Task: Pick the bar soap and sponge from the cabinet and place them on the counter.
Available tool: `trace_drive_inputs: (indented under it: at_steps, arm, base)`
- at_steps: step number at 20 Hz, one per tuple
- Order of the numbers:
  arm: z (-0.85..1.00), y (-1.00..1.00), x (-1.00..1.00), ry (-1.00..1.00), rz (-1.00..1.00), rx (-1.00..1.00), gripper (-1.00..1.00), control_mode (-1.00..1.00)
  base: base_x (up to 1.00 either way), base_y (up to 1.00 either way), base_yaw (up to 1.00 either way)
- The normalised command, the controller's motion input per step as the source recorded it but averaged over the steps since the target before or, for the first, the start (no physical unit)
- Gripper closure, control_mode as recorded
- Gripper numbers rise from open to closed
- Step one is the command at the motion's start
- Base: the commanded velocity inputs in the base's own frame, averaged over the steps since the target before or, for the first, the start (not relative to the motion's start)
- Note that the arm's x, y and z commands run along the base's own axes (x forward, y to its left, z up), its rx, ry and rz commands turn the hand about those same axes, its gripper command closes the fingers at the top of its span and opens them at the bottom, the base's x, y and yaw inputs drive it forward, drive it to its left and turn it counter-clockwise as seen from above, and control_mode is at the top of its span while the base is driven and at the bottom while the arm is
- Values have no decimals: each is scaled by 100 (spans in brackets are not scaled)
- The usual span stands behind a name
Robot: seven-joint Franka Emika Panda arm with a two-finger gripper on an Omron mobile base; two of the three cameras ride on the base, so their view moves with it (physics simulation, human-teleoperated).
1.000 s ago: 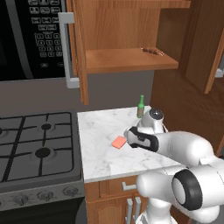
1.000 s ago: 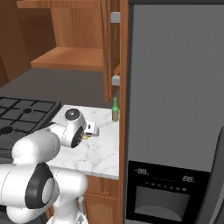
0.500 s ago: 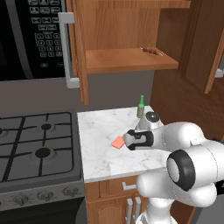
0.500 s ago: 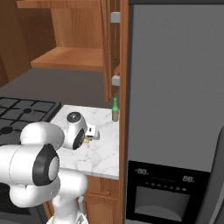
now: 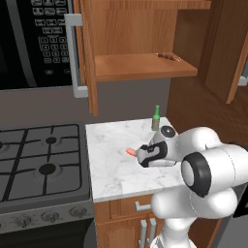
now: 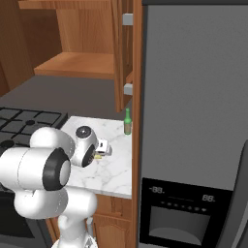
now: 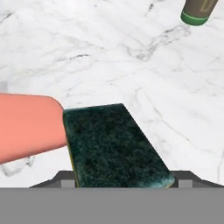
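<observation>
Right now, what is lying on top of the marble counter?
On the counter is the bar soap, tipped up against the sponge, which is still between the gripper's fingers, dark green side up; a green bottle stands near the back. The arm covers part of the slab.

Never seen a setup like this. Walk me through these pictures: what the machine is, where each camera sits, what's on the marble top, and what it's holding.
This is a rendered kitchen with a white robot arm on a driving base. Two cameras ride behind the arm, left and right; the third sits on its hand, looking down. The end effector hangs low over the marble counter. In the hand view, the sponge is green side up, right against the pink soap. A green bottle stands at the back edge. The open cabinet above holds one small brown item. The sponge is still gripped between the fingers.
</observation>
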Motion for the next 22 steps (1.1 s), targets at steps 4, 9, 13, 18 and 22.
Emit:
trace_drive_inputs:
  at_steps: [4, 9, 13, 18, 22]
  arm:
    - [-21, 1, 0, -6, 0, 0, 100, -100]
    - [-8, 4, -20, -11, 0, 0, -100, -100]
    - [8, 0, -55, -17, 0, 0, -100, -100]
    - [37, 0, -58, -11, 0, 0, -100, -100]
    - [34, 0, -61, -10, 0, 0, -100, -100]
  base:
    - [0, 0, 0]
    - [0, 0, 0]
    - [0, 0, 0]
    - [0, 0, 0]
    - [0, 0, 0]
